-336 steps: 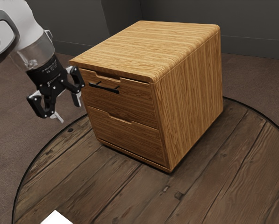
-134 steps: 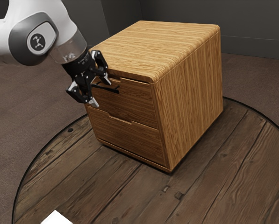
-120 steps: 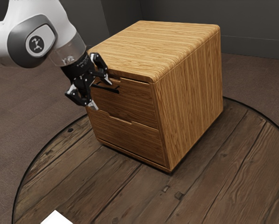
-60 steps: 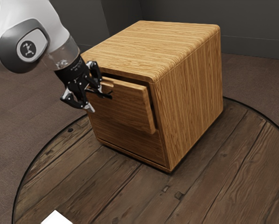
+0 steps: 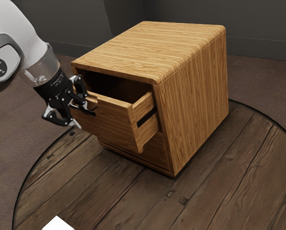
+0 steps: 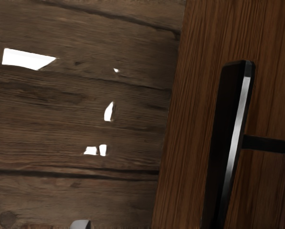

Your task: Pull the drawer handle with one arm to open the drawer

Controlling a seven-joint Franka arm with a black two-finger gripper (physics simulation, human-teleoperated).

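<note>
Drawer [image 5: 113, 122] slid farther out (gripper [image 5: 82, 111] half-hides handle [image 6: 230, 143]).

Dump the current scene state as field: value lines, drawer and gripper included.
cabinet: wooden, two drawers, stands on the round wooden table
top drawer: partly open, its front stands out from the cabinet
lower drawer: shut
handle: black bar on the top drawer's front
gripper: at the handle, at the drawer front's end toward the exterior view's left
task status: drawer open partway
</note>
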